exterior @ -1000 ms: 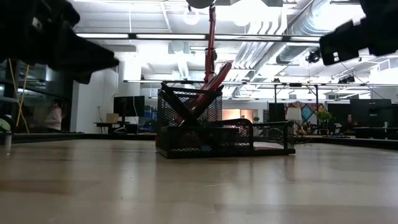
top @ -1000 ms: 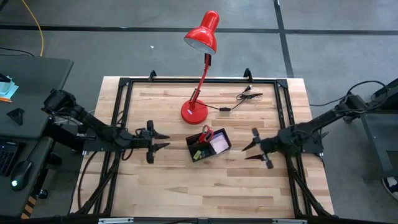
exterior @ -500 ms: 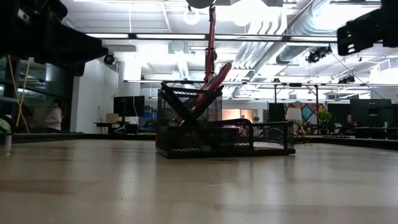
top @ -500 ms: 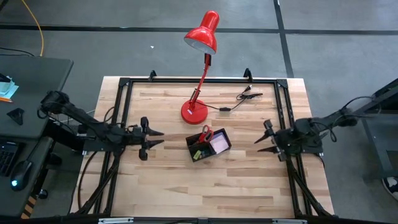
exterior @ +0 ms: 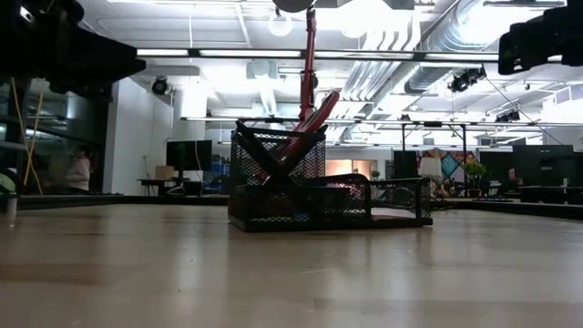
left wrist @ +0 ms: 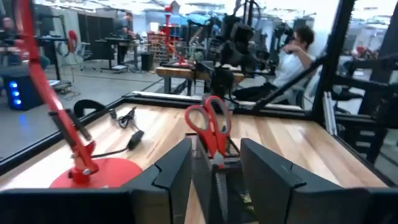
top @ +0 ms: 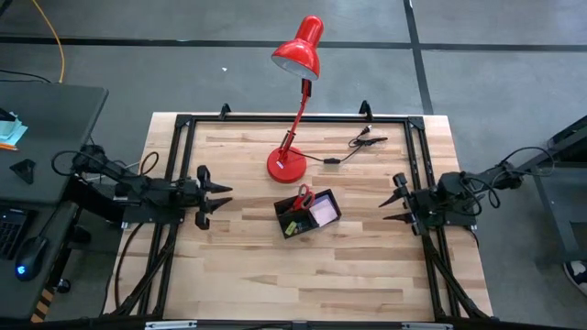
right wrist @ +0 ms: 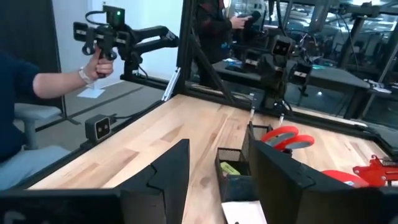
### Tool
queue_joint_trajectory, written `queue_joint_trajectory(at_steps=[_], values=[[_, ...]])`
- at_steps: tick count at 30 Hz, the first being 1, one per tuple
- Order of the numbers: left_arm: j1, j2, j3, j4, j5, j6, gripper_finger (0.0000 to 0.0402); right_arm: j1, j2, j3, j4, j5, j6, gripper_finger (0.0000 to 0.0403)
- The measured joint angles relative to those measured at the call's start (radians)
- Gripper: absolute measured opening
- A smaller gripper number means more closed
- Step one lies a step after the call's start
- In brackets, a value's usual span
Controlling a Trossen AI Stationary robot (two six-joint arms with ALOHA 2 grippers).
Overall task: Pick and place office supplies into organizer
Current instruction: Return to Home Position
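Note:
The black mesh organizer (top: 308, 213) stands at mid-table, also in the low view (exterior: 319, 196). Red-handled scissors (top: 304, 196) stand handles-up in its tall compartment (left wrist: 210, 124), leaning on the rim. A pink sticky pad (top: 322, 213) lies in its low tray. My left gripper (top: 220, 196) hovers open to the organizer's left, fingers pointing at it (left wrist: 214, 152). My right gripper (top: 390, 203) hovers open near the table's right frame, also pointing at the organizer (right wrist: 233, 177).
A red desk lamp stands with its round base (top: 286, 165) just behind the organizer and its head (top: 298, 55) beyond the far edge. A black cable with clips (top: 362, 142) lies far right. A black frame (top: 179, 165) borders the table. A person's hand (right wrist: 93, 65) shows beyond it.
Both arms have drawn back from the organizer. The left gripper has moved toward the table's left edge and the right gripper toward the right edge, both staying open. The organizer and its contents have kept still.

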Motion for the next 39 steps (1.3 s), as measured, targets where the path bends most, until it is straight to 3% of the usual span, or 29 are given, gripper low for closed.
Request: queue_joint_trajectory(at_steps=[6,8,21,27,33,39], values=[[0.0,-0.197,0.0,-0.201,-0.049,-0.035,0.0127,0.0,0.0,0.0,-0.017,0.004,-0.008,0.0158],[0.0,-0.239,0.0,-0.198,-0.051,-0.017,0.0127,-0.006,0.0,0.0,-0.014,0.011,-0.019,0.0157],[0.0,-0.233,0.003,-0.208,-0.1,0.006,0.0127,-0.118,0.001,0.052,-0.07,0.015,-0.039,0.0154],[-0.001,-0.229,0.003,-0.209,-0.1,0.0,0.0127,-0.165,0.001,0.029,0.005,-0.08,-0.021,0.0154],[-0.001,-0.229,0.003,-0.208,-0.103,0.01,0.0127,-0.195,0.002,-0.06,0.068,0.143,0.046,0.0158],[-0.001,-0.229,0.003,-0.209,-0.103,0.01,0.0127,-0.211,0.002,-0.08,0.064,0.131,0.019,0.0156]])
